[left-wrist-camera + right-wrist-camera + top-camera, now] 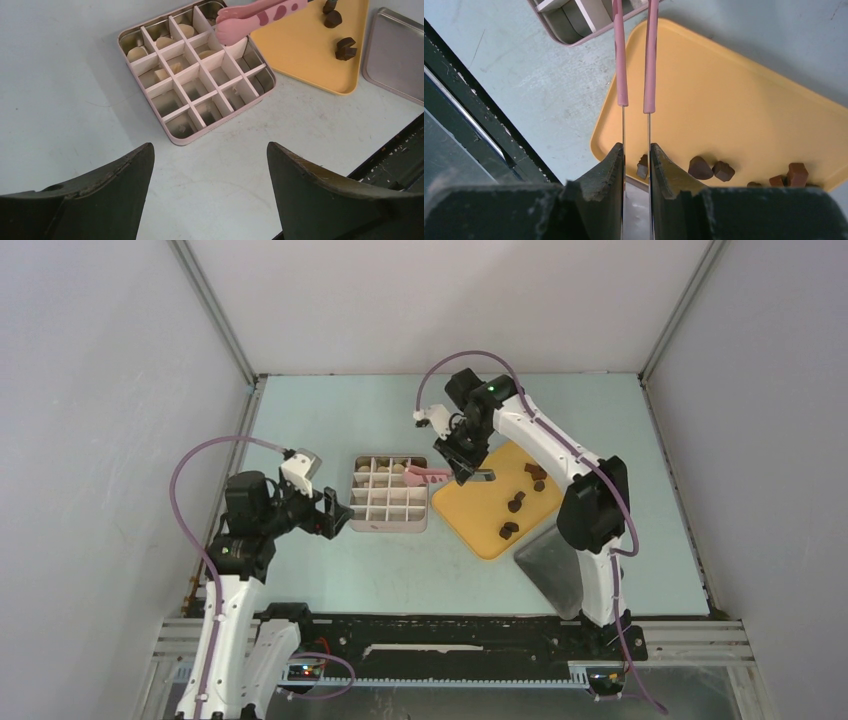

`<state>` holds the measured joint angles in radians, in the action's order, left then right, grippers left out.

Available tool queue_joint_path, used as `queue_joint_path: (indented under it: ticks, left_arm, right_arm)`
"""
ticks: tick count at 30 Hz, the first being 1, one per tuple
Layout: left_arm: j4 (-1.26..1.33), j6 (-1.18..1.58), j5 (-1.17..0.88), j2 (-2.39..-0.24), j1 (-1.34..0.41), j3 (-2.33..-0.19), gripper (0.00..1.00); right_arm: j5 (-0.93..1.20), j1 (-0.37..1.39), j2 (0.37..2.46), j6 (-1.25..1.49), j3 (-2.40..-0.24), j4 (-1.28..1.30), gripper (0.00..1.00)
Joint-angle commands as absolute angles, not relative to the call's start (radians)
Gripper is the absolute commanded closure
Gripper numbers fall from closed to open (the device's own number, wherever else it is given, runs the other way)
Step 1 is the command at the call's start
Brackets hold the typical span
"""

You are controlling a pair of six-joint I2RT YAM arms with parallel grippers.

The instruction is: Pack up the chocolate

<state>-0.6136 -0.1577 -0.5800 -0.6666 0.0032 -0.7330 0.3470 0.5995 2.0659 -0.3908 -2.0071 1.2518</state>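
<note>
Right gripper (pixel 636 150) is clamping the pink tongs (pixel 255 15), whose tips are hovering over the divided box's (pixel 172 137) far-right cells. Cream chocolate (pixel 135 51) is sitting in the box's far row. Dark chocolate (pixel 346 48) is lying on the yellow tray (pixel 480 505) right of the box. Left gripper (pixel 210 155) is waiting released beside the box's left wall, bare table (pixel 65 100) between.

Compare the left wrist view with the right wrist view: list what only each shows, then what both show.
Left wrist only: the whole divided box, cream-white pieces in several of its compartments, the tips of the pink tongs over it, a grey metal lid, and the open left gripper.
Right wrist only: the right gripper shut on the tongs' thin metal arms.
Both: the tongs, the yellow tray, dark pieces on it, and at least a corner of the box.
</note>
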Motion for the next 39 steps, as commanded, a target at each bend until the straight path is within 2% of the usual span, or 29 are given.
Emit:
queue_joint_path:
  ticks: [1,10,23,29,35,39]
  left_arm:
    - [-0.598,-0.152,-0.591,-0.656,0.026,-0.72,0.13]
    - [-0.594,-0.15,-0.593,-0.658,0.026,-0.717,0.13]
    - [-0.585,-0.123,-0.61,-0.686,0.026,-0.72,0.13]
    - [-0.584,-0.107,-0.628,-0.709,0.025,-0.729,0.13]
    - [-0.585,-0.112,-0.622,-0.73,0.025,-0.726,0.13]
    - [-0.588,-0.113,-0.621,-0.743,0.025,-0.731,0.13]
  right_arm:
    - [0.334,0.604,2.049,-0.376,-2.043,1.268,0.81]
    - [0.317,0.606,2.045,-0.369,-2.017,1.247,0.68]
    - [0.267,0.608,1.907,-0.374,-1.995,1.248,0.68]
    - [0.169,0.573,1.69,-0.419,-1.735,1.203,0.68]
    - [0.133,0.475,1.495,-0.431,-1.422,1.174,0.69]
    - [0.109,0.397,1.413,-0.433,-1.3,1.17,0.69]
